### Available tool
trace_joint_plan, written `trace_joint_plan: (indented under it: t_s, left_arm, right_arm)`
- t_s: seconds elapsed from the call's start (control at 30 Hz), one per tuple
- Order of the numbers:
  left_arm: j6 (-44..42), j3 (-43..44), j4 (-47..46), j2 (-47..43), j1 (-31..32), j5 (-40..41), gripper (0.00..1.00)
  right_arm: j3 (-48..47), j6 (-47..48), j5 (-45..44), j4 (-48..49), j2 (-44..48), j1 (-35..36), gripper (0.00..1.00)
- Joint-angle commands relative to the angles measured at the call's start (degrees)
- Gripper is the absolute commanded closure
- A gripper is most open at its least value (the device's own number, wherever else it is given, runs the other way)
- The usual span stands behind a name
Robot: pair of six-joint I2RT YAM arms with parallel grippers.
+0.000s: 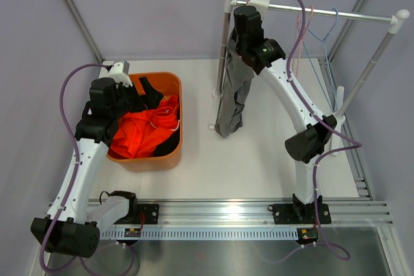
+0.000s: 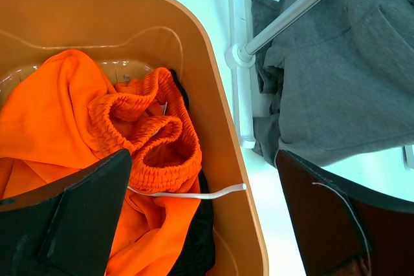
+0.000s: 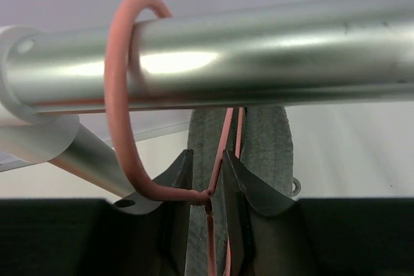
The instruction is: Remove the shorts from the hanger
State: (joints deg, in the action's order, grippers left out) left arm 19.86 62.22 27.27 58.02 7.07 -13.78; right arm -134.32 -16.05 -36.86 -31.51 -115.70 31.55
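Note:
The grey shorts hang limp from a pink wire hanger hooked over the metal rod at the rack's left end. They also show in the left wrist view. My right gripper is up at the rod. Its jaws are closed to a narrow gap around the hanger's neck, just under the hook. The orange shorts and the black shorts lie in an orange bin. My left gripper hangs open and empty above the bin's right side.
Empty red and blue hangers hang further right on the rod. The rack's left post and foot stand beside the bin. The right post slants near the right wall.

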Motion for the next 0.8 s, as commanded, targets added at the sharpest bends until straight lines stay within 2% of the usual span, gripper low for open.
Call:
trace_joint_plan:
  t_s: [0.0,0.23,0.27,0.37,0.63,0.77]
  left_arm:
    - [-0.87,-0.08,-2.83,0.25,0.14,-1.60,0.01]
    - [-0.87,-0.08,-2.83,0.17,0.14,-1.60,0.01]
    - [-0.87,-0.08,-2.83,0.25,0.14,-1.60,0.01]
    - [-0.87,-0.16,-2.83,0.08,0.14,-1.60,0.01]
    - [-0.87,-0.16,-3.01,0.08,0.14,-1.78,0.01]
    - [-0.96,-0.16,-3.01,0.08,0.14,-1.78,0.01]
  right_arm:
    - [1.42,-0.29,-1.28,0.48,1.53,-1.05,0.69]
    - [2.84,0.93,-1.28,0.74,3.64,-1.23,0.86]
    - [2.75,1.81,-1.37,0.75,4.16,-1.32,0.92]
    - [2.66,3.39,-1.98,1.44,5.83,-1.32,1.00]
    - [0.03,7.44,-1.81,1.71,9.79,-1.40,1.00]
    - [-2.78,7.70,-0.85,-1.18,11.28,-1.40,1.00]
